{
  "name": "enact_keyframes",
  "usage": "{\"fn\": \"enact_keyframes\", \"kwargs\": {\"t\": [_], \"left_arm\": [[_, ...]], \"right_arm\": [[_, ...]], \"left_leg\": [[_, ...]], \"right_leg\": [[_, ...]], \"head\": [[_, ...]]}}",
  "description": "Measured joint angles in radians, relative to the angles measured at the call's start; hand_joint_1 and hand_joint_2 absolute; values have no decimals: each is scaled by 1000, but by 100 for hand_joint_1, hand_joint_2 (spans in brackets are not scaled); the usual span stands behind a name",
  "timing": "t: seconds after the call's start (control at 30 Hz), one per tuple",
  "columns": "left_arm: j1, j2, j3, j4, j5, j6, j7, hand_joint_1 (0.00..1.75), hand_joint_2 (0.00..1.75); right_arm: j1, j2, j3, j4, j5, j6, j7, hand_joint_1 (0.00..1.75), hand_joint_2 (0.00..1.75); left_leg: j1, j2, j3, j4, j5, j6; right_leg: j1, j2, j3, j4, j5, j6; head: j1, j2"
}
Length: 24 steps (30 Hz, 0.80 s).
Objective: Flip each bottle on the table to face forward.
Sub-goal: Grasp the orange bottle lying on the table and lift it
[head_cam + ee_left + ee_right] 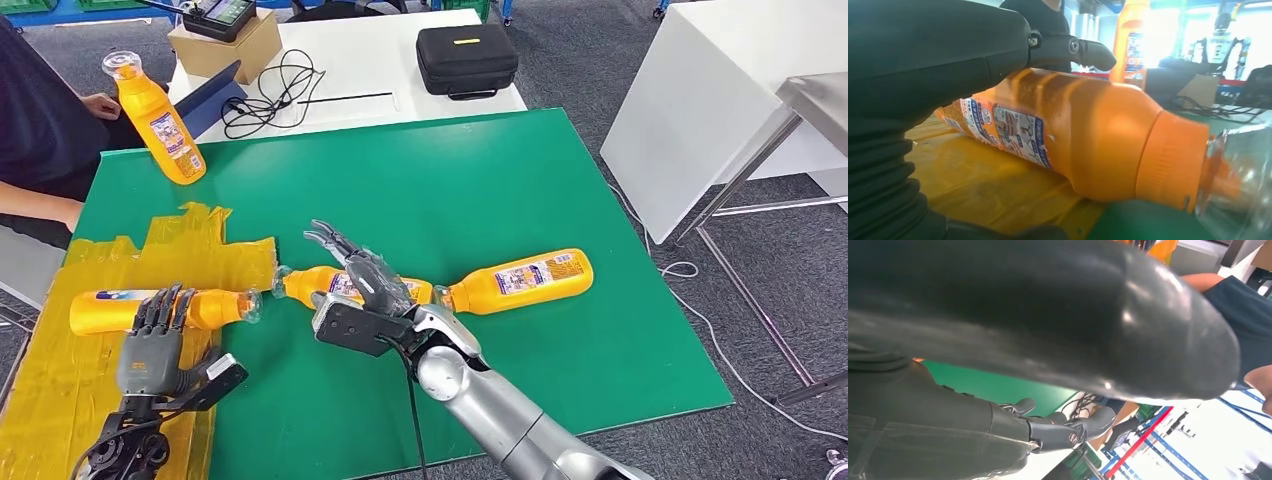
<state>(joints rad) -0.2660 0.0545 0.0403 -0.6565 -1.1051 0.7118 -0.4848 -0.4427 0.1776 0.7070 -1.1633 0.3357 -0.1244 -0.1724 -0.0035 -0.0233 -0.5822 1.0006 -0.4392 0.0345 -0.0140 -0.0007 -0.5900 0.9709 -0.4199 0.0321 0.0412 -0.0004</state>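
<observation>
middle bottle (318, 284) lies under right hand (365, 275).

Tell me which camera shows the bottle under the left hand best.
The left wrist view: the bottle is close up, label and cap readable. The head view shows it whole but small, lying on yellow tape.

Four orange bottles are on the green table: one lying bottle (165, 308) under the left hand (152, 345), a second lying bottle (335, 286) beneath the right hand (365, 290), a third lying bottle (520, 281) just beyond the right hand on its outer side, and one upright bottle (160, 120) well ahead of the left hand. Past the table's far edge, well ahead of both hands, are one black case (466, 60) and one cardboard box (225, 45). One person (40, 120) sits beyond the left hand's outer side.
</observation>
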Motion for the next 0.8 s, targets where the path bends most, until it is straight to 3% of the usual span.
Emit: {"fn": "enact_keyframes", "kwargs": {"t": [0.3, 0.43, 0.57, 0.8], "left_arm": [[12, -1, -20, -7, 30, 0, -28, 0, 0], [35, -1, -59, -33, 197, -10, -67, 0, 0], [106, 3, -119, -168, 530, -68, -85, 0, 0], [227, 16, -128, -608, 1010, -180, -104, 0, 0]], "right_arm": [[-5, 2, 3, 13, -3, -2, -4, 0, 0], [-11, 1, 3, 24, -2, -12, -3, 0, 0], [-30, -1, 3, 54, 63, -36, 31, 0, 175], [-99, 2, 3, 213, 278, -58, 157, 0, 175]], "left_leg": [[1, 0, 1, 0, 1, 1], [1, 1, 1, 0, 1, 1], [1, 2, -1, 0, 1, 1], [1, 2, -3, 0, 1, 1]], "right_leg": [[1, 0, 0, 1, 0, 0], [1, 0, 0, 1, 0, 0], [1, 1, -3, 1, 0, 0], [1, 1, -4, 1, 1, 0]], "head": [[0, 0], [0, 0], [0, 0], [0, 0]]}}
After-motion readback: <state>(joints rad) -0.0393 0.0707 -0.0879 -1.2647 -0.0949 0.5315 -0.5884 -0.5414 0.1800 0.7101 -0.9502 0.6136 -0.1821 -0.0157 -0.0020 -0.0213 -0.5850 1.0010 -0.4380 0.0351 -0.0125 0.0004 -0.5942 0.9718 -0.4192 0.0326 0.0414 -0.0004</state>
